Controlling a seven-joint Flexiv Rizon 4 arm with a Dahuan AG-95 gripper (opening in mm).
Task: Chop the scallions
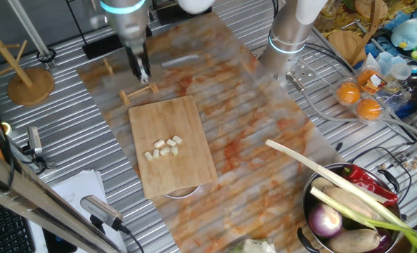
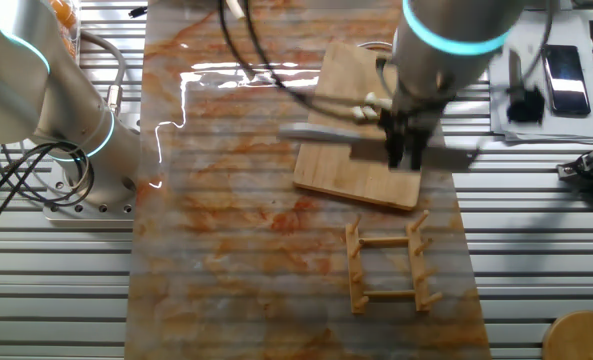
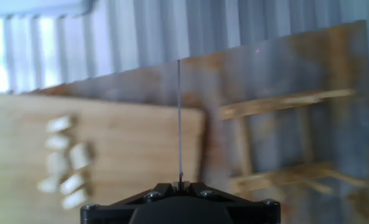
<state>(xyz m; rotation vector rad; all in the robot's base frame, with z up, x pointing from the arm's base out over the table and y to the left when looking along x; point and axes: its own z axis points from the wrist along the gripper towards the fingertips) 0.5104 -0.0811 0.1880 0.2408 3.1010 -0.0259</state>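
My fingers (image 1: 142,70) clamped on thin steel knife (image 2: 321,133), at 12 o'clock off bamboo board (image 1: 183,161); pale cream scallion chunks (image 1: 163,148) lie mid-board. Risk, I judge: blade clipping wooden rack (image 2: 391,268).

Ribbed metal tabletop (image 1: 67,63) under orange-stained translucent sheet (image 1: 250,140); wooden stand (image 1: 31,86) at one corner; glare (image 2: 206,75) on sheet; walls, windows unseen.
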